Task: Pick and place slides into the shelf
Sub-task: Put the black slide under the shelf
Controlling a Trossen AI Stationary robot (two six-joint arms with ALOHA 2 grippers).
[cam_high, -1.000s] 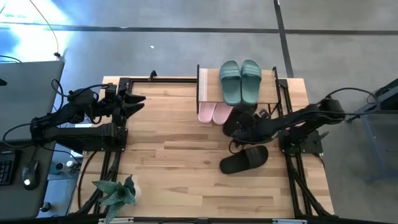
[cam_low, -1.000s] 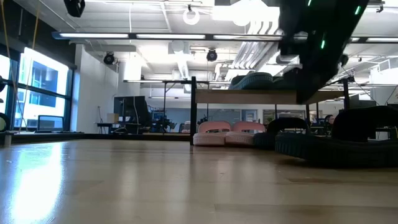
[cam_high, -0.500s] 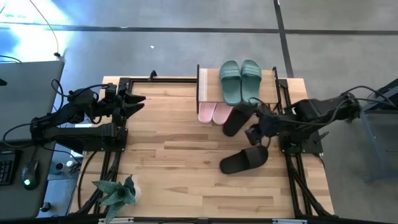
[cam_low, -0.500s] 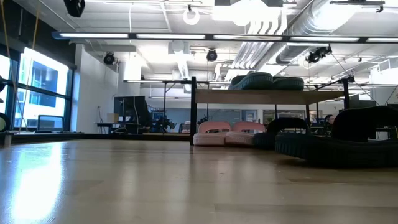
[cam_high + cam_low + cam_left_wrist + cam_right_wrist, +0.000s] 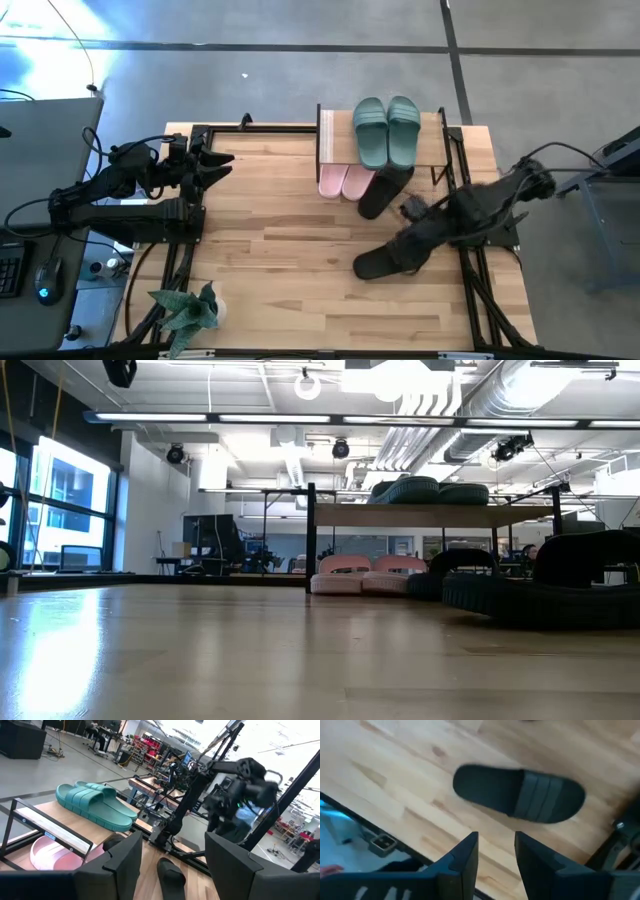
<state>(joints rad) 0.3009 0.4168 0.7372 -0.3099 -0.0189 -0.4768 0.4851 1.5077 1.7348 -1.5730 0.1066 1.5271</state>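
The shelf (image 5: 382, 148) stands at the table's far edge, with two sage green slides (image 5: 386, 130) on its top board. Two pink slides (image 5: 345, 181) lie on the lower level, their ends sticking out toward the near side. One black slide (image 5: 381, 191) lies beside them, its far end under the top board. The other black slide (image 5: 520, 795) lies flat on the table, nearer the front. My right gripper (image 5: 496, 855) is open and hovers above it, touching nothing. My left gripper (image 5: 172, 865) is open and empty at the table's left.
A small potted plant (image 5: 186, 310) stands at the near left corner. Bare wood (image 5: 280, 230) lies between the two arms. The black frame rails (image 5: 470, 280) run along the table's right side.
My right gripper has drawn back from the black slide at the shelf's lower level and gone toward the table's near edge, ending above the black slide on the table. The slide at the shelf has stayed where it was. The arm has left the low view.
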